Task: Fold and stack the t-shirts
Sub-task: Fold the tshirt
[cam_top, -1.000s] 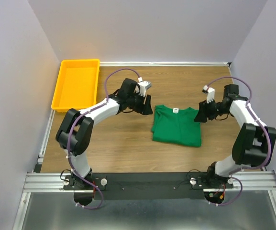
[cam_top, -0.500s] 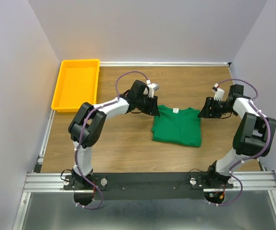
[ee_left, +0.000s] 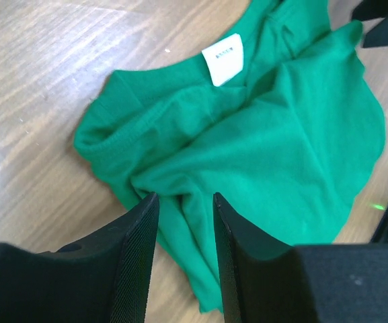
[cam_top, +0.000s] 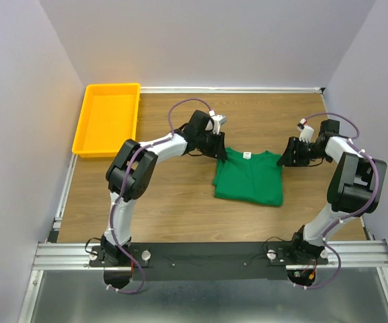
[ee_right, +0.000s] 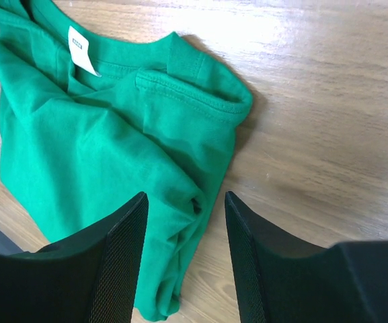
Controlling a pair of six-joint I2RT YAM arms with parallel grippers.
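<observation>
A dark-green t-shirt (cam_top: 249,177) lies folded into a rough rectangle on the wooden table, its white neck label (cam_top: 247,155) at the far edge. My left gripper (cam_top: 219,153) is open over the shirt's far left corner; in the left wrist view (ee_left: 185,202) its jaws stand either side of a fabric fold (ee_left: 180,195). My right gripper (cam_top: 287,160) is open at the shirt's far right corner; in the right wrist view (ee_right: 185,200) its jaws straddle the shirt's folded right edge (ee_right: 197,202). Neither holds anything.
A yellow plastic tray (cam_top: 91,128) stands at the far left of the table. Grey walls close in the left, back and right sides. The arm bases sit on a metal rail (cam_top: 207,254) at the near edge.
My left gripper has moved right, from beside the shirt to over its far left corner. My right gripper moved slightly across and down to the shirt's far right corner, its jaws closing partway. The shirt has not moved.
</observation>
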